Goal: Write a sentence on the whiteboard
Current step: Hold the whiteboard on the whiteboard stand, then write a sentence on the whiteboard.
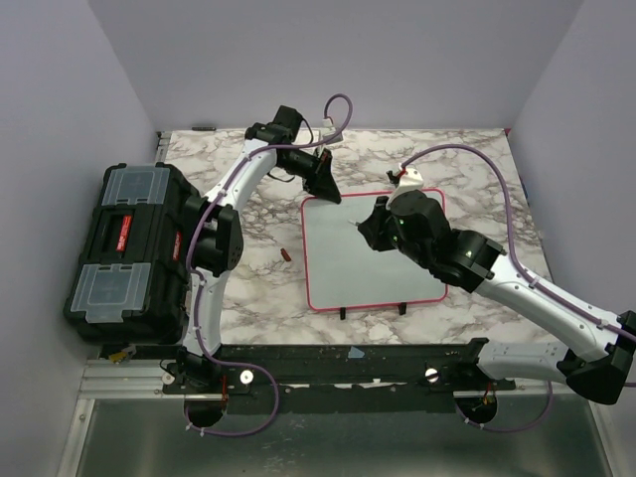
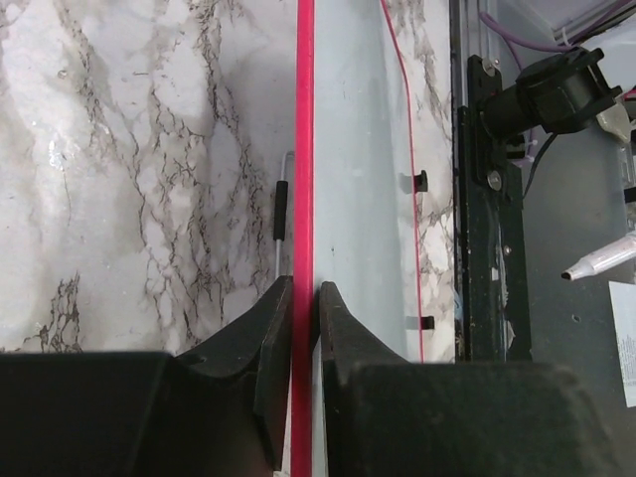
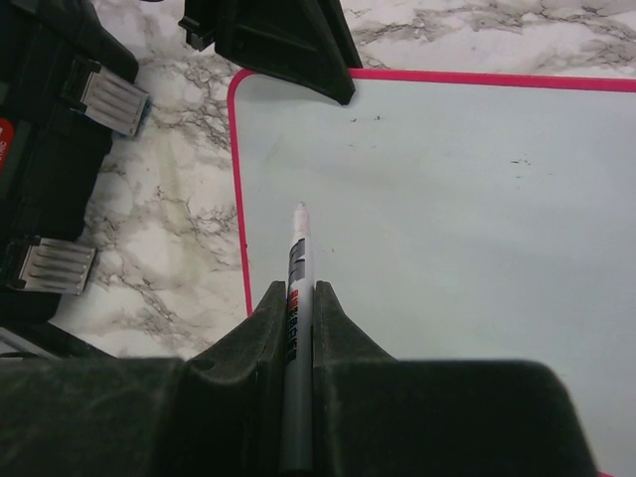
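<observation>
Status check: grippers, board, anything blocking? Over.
Left gripper shut on whiteboard frame. Right gripper shut on marker, tip over board. Nothing written yet. Toolbox sits left, apart from board.

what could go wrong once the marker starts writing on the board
1. The left fingers pinch only the thin pink frame of the whiteboard; writing pressure may make the board pivot or slip, skewing the letters.
2. The marker lies lengthwise between the right fingers, so pressing down may push it back through the grip.
3. Its tip sits near the board's corner by the left fingers; strokes there may run off the frame or bump them.
</observation>
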Available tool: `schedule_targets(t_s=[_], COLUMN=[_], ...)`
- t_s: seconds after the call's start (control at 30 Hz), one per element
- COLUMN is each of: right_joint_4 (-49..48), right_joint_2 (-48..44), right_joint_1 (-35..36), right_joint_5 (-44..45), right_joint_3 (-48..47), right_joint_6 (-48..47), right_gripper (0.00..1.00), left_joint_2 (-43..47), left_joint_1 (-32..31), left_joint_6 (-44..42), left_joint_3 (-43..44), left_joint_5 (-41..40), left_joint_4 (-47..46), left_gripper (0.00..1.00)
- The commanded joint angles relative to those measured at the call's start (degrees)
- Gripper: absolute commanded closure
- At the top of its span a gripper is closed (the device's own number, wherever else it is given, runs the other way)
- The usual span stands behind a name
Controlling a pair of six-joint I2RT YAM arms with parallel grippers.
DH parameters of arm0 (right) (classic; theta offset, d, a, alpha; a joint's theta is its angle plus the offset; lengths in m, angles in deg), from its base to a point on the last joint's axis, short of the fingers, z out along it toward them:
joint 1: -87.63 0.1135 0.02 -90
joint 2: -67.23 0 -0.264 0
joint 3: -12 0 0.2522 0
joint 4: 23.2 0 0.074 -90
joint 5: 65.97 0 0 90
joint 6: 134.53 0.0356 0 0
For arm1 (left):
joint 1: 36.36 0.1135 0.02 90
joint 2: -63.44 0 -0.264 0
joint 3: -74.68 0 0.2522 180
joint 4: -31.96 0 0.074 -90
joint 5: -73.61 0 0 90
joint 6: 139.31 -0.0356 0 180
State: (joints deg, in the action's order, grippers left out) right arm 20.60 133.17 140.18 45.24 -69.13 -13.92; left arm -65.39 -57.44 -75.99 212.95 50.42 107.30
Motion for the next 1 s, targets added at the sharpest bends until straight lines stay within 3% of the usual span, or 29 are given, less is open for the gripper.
schedule_targets(t_s=[0.0,0.2,0.43,0.97], right_joint_4=[0.3,1.5,1.2,-5.5], right_joint_2=[0.1,4.2,10.7,22.2], right_joint_1=[0.4,5.7,11.5,13.1], right_joint_5=[2.9,9.9,17.1,24.7], right_joint_3=[0.3,-2.9,-6.4,-11.7], right_joint_6=[1.8,2.3,2.6,-1.9], right_gripper=[0.99,0.99,0.99,0.99], left_joint_2=[4.9,5.9,6.0,6.1], left_joint_1=[-0.3,-0.1,0.0,0.2], left_joint_6=[-3.1,-4.7,-4.4,-2.9], left_joint_3=[-4.1,-4.2,-4.5,-5.3], left_joint_5=[5.0,7.1,6.7,6.5], left_joint_4=[-1.7,-0.3,-0.8,-2.1], left_gripper=[0.90,0.99,1.00,1.00])
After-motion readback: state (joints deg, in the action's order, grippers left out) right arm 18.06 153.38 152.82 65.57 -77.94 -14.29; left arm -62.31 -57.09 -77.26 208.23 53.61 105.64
